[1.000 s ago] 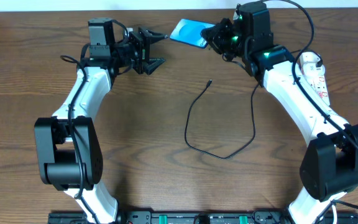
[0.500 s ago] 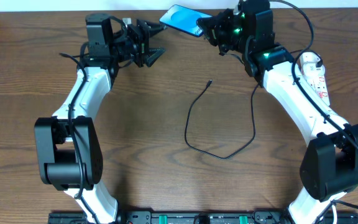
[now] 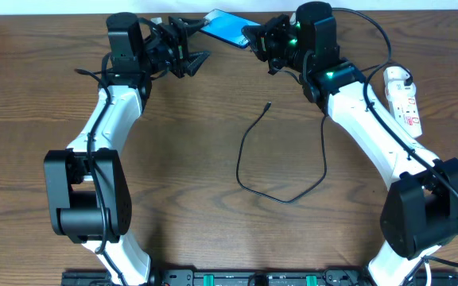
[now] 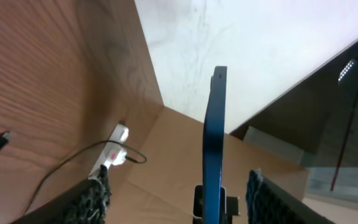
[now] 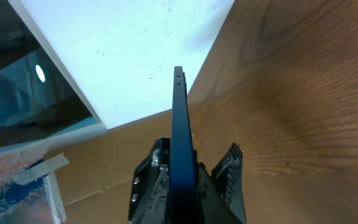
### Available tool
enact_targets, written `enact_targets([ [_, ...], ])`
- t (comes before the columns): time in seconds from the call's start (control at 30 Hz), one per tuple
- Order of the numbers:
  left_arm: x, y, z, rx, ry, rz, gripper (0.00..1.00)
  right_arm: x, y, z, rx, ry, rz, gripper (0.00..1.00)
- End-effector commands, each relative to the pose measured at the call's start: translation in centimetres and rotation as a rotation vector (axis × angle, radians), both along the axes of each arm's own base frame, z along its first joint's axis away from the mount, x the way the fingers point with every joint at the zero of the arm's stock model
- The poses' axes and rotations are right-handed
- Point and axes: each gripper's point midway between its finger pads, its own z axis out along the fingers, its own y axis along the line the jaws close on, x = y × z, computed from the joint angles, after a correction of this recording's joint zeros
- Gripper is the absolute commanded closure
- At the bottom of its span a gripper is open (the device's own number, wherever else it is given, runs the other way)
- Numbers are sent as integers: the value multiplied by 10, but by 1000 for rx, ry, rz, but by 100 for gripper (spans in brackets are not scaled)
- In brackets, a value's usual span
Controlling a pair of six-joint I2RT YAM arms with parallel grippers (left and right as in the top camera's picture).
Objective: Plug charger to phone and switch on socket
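Moved leftward, phone (image 3: 223, 25) pinched by right gripper (image 3: 254, 36) sits between wide left gripper (image 3: 196, 39) fingers; contact unclear.

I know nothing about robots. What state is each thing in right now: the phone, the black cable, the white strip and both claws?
phone: held up off the table, screen lit blue, no cable in it.
charger: lying loose on the table, small plug tip free.
socket: flat on the table; switch position too small to tell.
left claw: open, fingers either side of the phone, not gripping.
right claw: shut on the phone.
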Motion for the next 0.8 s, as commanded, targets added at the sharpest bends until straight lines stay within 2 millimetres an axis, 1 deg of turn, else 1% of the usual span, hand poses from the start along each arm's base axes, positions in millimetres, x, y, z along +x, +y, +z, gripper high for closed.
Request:
enact_targets([
  [0.0,3,2,20,-31,2,39,34,-3,1,20,23,-34,-8,99],
  [0.2,4,1,21,-73,53,56,40,-5,6,17,9,-32,-24,99],
  [0.4,1,-14,21,-81,64,38,41,-9,13,16,4,-30,-17,99],
  [0.53,0,-20,21,-80,68,36,45,-9,13,16,4,-29,-17,99],
  [0.63,-1,-23,21,-98,94,37,49,-11,12,10,-6,-7,-16,99],
  [0.77,-1,-26,20,-98,96,40,51,-12,11,5,-17,15,-16,99],
])
